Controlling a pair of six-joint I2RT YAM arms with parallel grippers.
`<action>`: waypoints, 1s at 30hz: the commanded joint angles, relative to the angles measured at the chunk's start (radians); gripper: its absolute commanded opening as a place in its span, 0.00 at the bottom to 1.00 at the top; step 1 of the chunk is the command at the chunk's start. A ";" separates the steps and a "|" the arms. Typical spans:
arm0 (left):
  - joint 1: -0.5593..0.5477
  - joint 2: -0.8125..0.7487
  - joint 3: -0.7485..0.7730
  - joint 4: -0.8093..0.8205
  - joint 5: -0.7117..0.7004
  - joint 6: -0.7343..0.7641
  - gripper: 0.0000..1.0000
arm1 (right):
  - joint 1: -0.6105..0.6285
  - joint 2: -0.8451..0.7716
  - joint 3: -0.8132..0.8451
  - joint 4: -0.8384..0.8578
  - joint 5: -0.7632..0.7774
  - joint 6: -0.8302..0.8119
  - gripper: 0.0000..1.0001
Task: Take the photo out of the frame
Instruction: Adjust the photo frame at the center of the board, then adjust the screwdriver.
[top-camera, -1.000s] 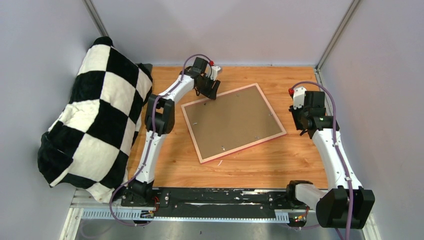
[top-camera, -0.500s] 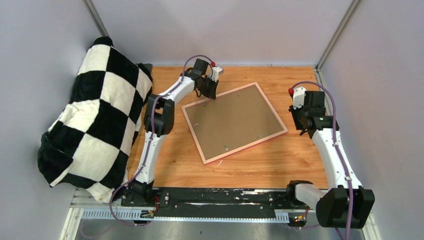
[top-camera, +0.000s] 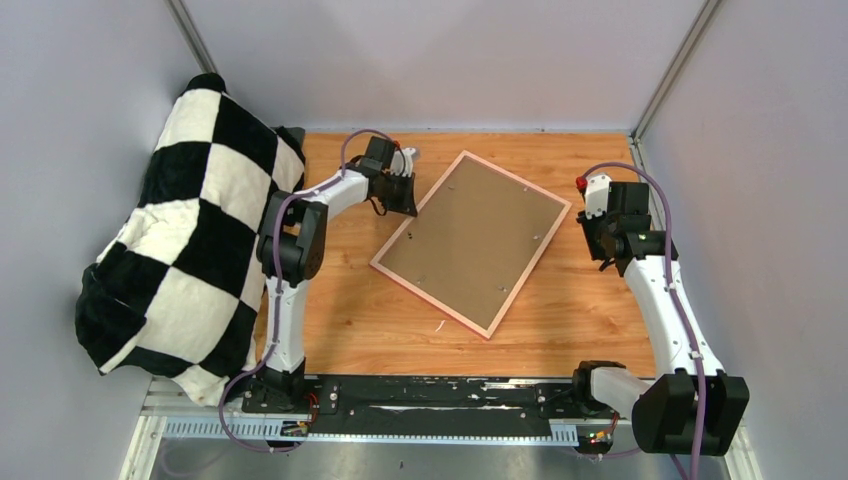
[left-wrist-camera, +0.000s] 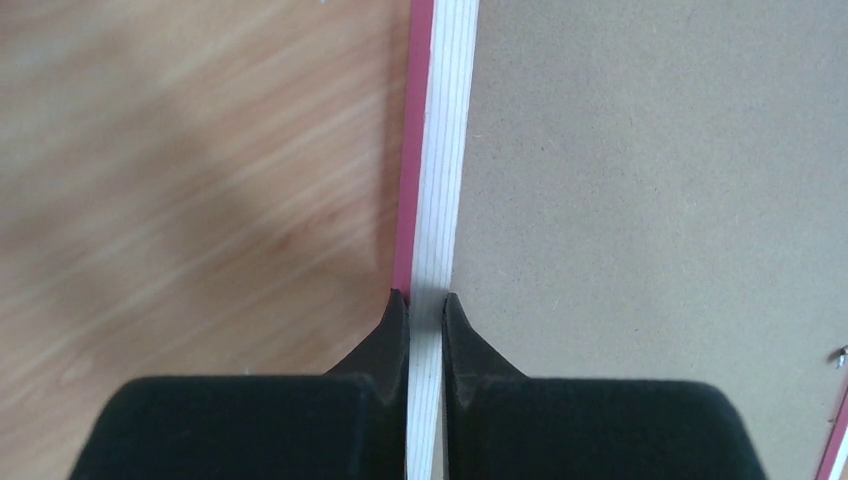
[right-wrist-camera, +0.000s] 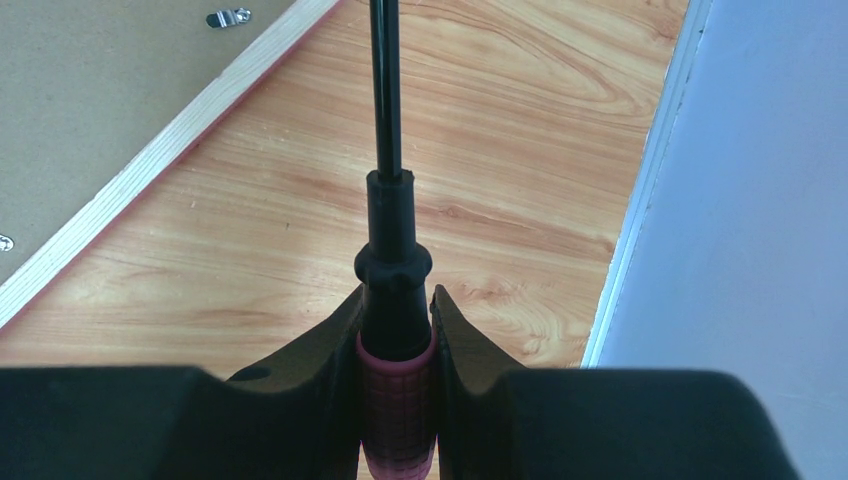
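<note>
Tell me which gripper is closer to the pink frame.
Left. The left gripper is shut on the frame at its rail; the right gripper, holding a screwdriver, sits off its right corner.

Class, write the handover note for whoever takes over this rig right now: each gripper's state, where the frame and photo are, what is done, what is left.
Left gripper: shut on the rim of the frame.
Right gripper: shut on a screwdriver, held clear of the frame.
Frame: back up on the table, backing board in it. The photo is not in view, presumably beneath the board.
Done: frame gripped; nothing removed.
Left: free the clips, lift the board, take the photo out.
</note>
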 joint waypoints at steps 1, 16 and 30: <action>0.013 -0.051 -0.144 -0.060 -0.045 -0.041 0.00 | -0.011 0.010 -0.013 -0.007 -0.017 0.010 0.00; 0.038 -0.387 -0.489 0.077 -0.069 -0.099 0.27 | 0.003 0.018 0.017 -0.117 -0.380 -0.073 0.00; 0.016 -0.546 -0.346 0.310 0.511 0.129 0.55 | 0.193 -0.012 0.046 -0.268 -0.706 -0.242 0.00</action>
